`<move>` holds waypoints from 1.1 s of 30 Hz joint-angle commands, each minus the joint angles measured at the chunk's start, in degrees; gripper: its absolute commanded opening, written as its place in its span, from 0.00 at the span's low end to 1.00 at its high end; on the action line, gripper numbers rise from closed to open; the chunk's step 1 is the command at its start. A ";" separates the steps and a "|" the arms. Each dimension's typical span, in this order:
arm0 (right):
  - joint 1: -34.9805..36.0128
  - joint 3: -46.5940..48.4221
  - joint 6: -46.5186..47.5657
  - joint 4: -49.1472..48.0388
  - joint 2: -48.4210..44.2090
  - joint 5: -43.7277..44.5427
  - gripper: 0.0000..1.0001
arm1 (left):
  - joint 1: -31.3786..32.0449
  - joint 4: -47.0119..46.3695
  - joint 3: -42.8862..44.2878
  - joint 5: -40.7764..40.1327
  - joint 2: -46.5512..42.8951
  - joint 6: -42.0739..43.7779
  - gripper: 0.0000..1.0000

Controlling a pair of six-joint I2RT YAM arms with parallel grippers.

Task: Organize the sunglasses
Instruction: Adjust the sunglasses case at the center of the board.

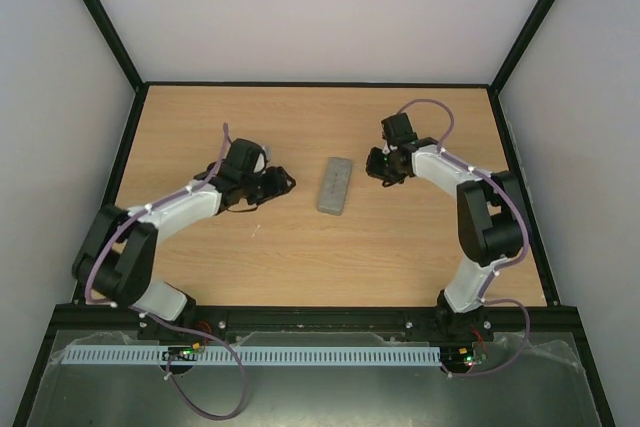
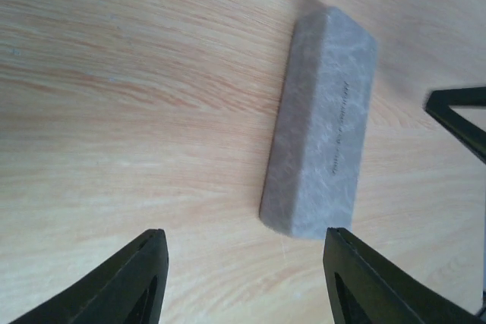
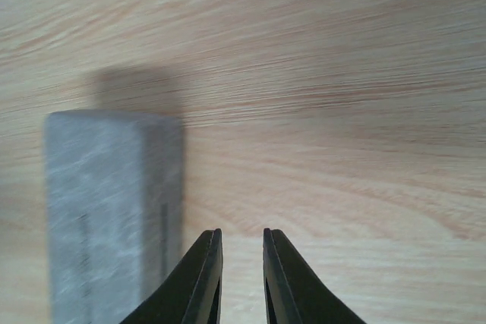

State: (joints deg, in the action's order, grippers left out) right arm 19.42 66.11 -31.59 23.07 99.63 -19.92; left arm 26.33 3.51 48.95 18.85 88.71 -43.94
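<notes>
- Light wooden counter (image 1: 300, 257) carries one closed grey rectangular case (image 1: 335, 185) near its middle.
- Left pincer (image 1: 283, 182) — jaws apart, holding nothing — sits just left of the case.
- Right pincer (image 1: 378, 169) — jaws nearly together, empty — sits just right of it.
- The sunglasses cannot be seen in any view.

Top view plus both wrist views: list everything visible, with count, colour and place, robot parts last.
case: one, grey, closed, lying flat mid-table between the two arms
table: one, light wood, black-edged
sunglasses: none visible in any view
left end effector: one, black, open, empty, aimed at the case's near end
right end effector: one, black, a narrow gap between its fingers, empty, just right of the case
</notes>
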 commanded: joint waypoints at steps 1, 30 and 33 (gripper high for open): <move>-0.35 2.27 -0.85 1.69 5.24 4.34 0.17 | 0.13 6.94 -3.26 -0.66 -7.33 2.32 0.64; 15.60 21.74 5.15 7.08 19.66 0.00 0.22 | 0.04 15.72 -13.88 -3.43 -31.81 0.11 0.99; 16.12 23.31 5.89 8.72 19.47 0.36 0.26 | 0.04 15.73 -13.93 -3.64 -31.49 -0.13 0.99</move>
State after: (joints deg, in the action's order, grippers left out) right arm 34.24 88.36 -28.42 27.83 119.63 -18.98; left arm 26.44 18.55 35.59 15.79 57.87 -43.46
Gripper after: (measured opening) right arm 0.240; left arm 0.990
